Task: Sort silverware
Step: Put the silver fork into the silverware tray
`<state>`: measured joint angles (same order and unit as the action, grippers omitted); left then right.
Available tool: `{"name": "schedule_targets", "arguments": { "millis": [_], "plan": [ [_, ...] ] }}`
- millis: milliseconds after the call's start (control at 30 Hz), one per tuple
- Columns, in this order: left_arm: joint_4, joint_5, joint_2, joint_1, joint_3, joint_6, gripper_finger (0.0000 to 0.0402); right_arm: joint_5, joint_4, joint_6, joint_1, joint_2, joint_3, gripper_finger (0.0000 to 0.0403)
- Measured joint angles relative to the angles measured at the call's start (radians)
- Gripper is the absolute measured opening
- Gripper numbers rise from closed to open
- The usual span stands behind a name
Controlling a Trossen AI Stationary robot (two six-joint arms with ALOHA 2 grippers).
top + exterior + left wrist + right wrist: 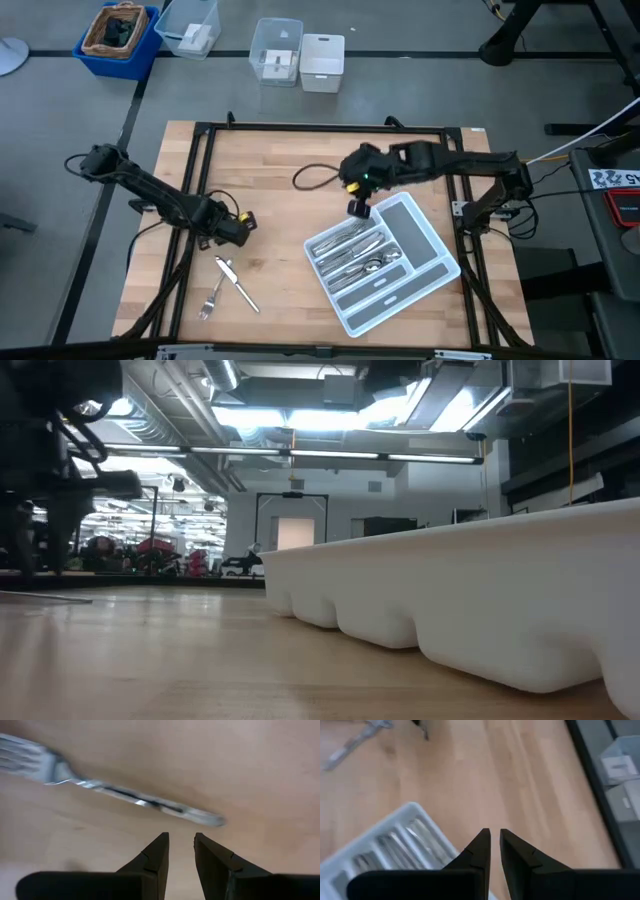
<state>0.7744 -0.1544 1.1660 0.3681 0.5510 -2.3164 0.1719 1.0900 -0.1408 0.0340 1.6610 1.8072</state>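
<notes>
On the wooden desk (270, 230), the left pincer (181, 851) hovers slightly spread, empty, near the fork (100, 785); straddle its handle squarely, probably mid-length. Right pincer (495, 845) waits narrowly parted, empty, over the tray (420, 290).

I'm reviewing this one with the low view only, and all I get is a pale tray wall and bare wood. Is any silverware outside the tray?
Observer: Yes. A fork and a knife lie on the table on the left arm's side, apart from the tray.
Operator: Is the left pincer gripping either?
Observer: No. The left pincer is open and empty, with the fork lying just ahead of it.
Operator: And the right one?
Observer: The right pincer hangs by the tray's far corner, with its fingers slightly apart and nothing between them.
</notes>
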Motion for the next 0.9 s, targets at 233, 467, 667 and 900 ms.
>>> {"name": "schedule_targets", "arguments": {
  "millis": [233, 467, 667, 900],
  "plan": [
    [0.018, 0.089, 0.000, 0.027, 0.000, -0.059, 0.0079, 0.000, 0.070, 0.082, -0.086, -0.005, 0.000, 0.0046],
    [0.024, 0.088, 0.000, 0.025, 0.000, -0.180, 0.0079, -0.001, 0.064, 0.124, -0.135, -0.005, 0.000, 0.0046],
    [0.059, 0.059, 0.003, 0.024, 0.000, -0.315, 0.0079, -0.001, 0.064, 0.124, -0.133, -0.005, 0.000, 0.0046],
    [0.053, -0.022, 0.007, 0.009, -0.002, -0.348, 0.0079, -0.003, 0.064, 0.124, -0.133, -0.005, 0.000, 0.0046]
  ]
}}
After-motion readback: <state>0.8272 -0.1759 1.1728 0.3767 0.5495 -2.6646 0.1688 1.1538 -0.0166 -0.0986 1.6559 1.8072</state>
